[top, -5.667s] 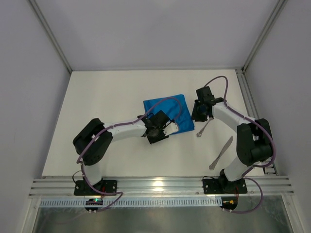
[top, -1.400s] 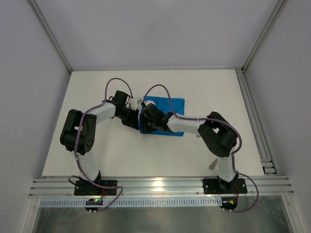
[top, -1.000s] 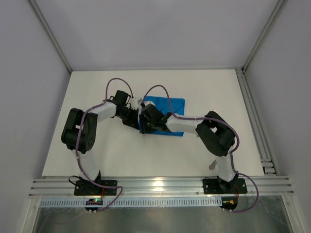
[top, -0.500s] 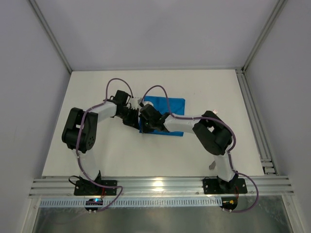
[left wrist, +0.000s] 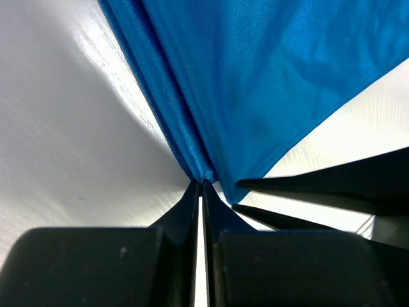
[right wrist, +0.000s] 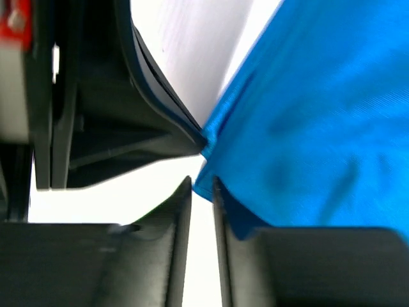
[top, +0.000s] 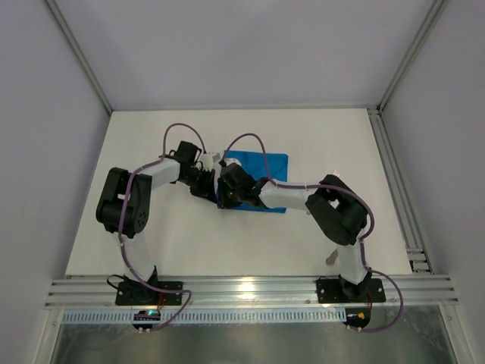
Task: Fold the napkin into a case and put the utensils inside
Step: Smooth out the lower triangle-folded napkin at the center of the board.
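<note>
Napkin (top: 265, 168) sits around the middle of the desk (top: 136, 243), a bit toward the far edge, and it looks doubled over already. The left jaws are pinched nearly closed on its left edge. The right jaws are narrow with a cloth corner between them, just beside the left ones. For this fold I'd lift both grips together, keep that edge taut, and lay it across evenly so the layers don't slip.

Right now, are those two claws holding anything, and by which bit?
Yes. The left end effector is shut on the blue napkin, pinching a corner of its folded edge; the right end effector is slightly open around the cloth's corner just beside it.
</note>
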